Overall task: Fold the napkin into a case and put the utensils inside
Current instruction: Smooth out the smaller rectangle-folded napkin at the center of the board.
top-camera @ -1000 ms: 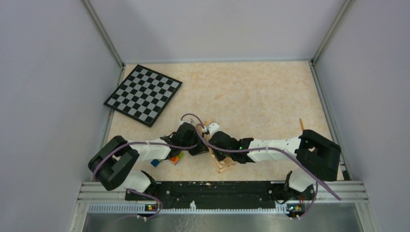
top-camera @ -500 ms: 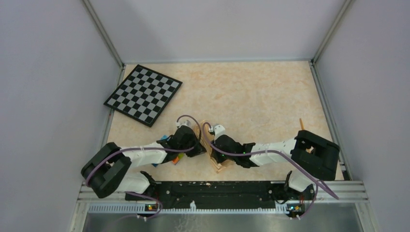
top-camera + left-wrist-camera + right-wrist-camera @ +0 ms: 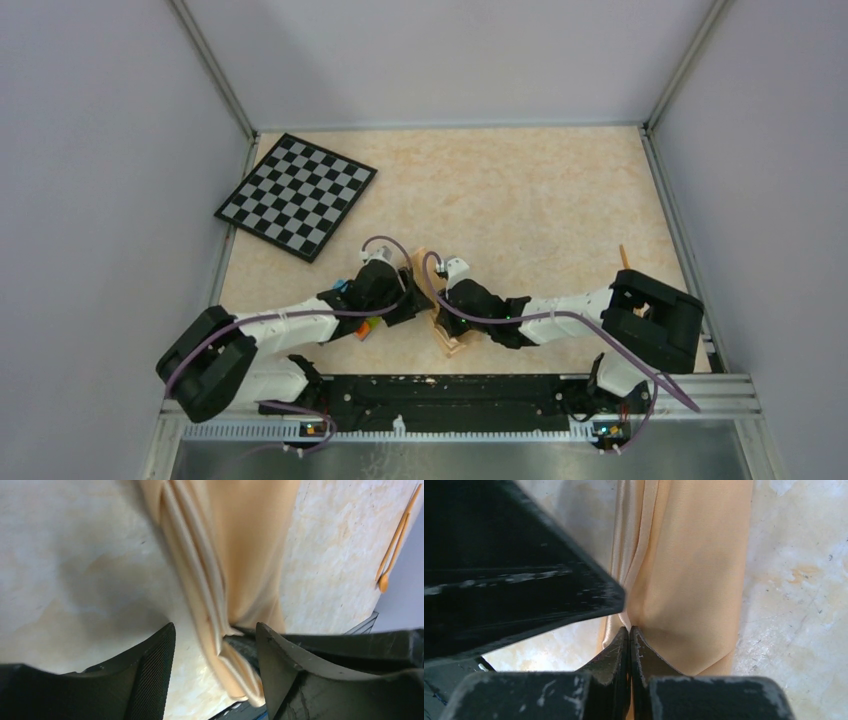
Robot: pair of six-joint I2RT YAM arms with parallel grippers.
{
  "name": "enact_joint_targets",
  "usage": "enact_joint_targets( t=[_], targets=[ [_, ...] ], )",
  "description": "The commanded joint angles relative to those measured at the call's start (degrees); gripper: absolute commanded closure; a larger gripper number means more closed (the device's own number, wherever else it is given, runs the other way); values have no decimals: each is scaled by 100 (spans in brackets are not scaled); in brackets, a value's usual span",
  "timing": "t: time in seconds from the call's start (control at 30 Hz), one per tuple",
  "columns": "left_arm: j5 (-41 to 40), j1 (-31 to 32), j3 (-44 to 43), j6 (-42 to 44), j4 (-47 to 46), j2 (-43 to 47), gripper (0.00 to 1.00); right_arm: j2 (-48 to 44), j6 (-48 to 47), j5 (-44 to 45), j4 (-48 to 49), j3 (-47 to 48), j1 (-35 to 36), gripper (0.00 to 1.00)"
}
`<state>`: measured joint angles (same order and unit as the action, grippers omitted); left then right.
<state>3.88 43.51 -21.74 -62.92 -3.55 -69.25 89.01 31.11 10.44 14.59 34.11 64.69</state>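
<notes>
The peach napkin (image 3: 455, 342) lies folded into a narrow strip, the case, between my two arms near the table's front. In the left wrist view its layered edge (image 3: 220, 580) runs down between my left gripper's (image 3: 215, 647) fingers, which stand apart and do not grip it. My right gripper (image 3: 629, 630) is shut on the napkin's (image 3: 684, 570) fold, pinching the cloth at its fingertips. From above, the left gripper (image 3: 412, 303) and right gripper (image 3: 438, 308) almost meet over the strip. The orange utensils (image 3: 397, 537) lie on the table to the right, and one tip (image 3: 623, 257) shows by the right arm.
A black-and-white checkerboard (image 3: 295, 195) lies at the back left. Coloured toy bricks (image 3: 365, 327) sit under the left forearm. Grey walls enclose the table on three sides. The left gripper (image 3: 524, 580) fills the upper left of the right wrist view.
My left gripper has opened and let go of the napkin, and the left arm has moved higher and to the left. The right gripper stays shut on the cloth.
</notes>
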Motion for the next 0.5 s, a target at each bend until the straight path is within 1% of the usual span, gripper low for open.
enact_joint_targets(
  t=[0.0,0.1,0.23,0.27,0.3,0.33,0.37,0.4,0.43,0.47],
  targets=[
    [6,16,-416,-227,46,-769,34,-68,-94,-23,-220,-142,-55,100],
    [-94,95,-445,-489,-47,-1132,36,-58,-113,-50,-186,-123,-61,100],
    [-309,169,-627,-618,218,-1360,46,-109,-129,-44,-184,-123,-60,100],
    [-336,184,-633,-637,253,-1338,54,-123,-137,-40,-178,-124,-58,100],
    [-335,191,-612,-649,251,-1303,65,-139,-140,-29,-184,-124,-55,100],
    [-514,193,-590,-646,247,-1245,77,-153,-157,-26,-184,-121,-59,100],
    [-577,193,-587,-637,241,-1181,88,-149,-184,-14,-185,-111,-55,98],
    [-621,198,-586,-628,264,-1128,96,-159,-236,-11,-203,-102,-51,92],
    [-647,196,-598,-619,286,-1078,100,-187,-269,34,-229,-79,-46,85],
    [-658,200,-622,-613,319,-1045,100,-228,-303,87,-323,-45,-19,77]
  ],
)
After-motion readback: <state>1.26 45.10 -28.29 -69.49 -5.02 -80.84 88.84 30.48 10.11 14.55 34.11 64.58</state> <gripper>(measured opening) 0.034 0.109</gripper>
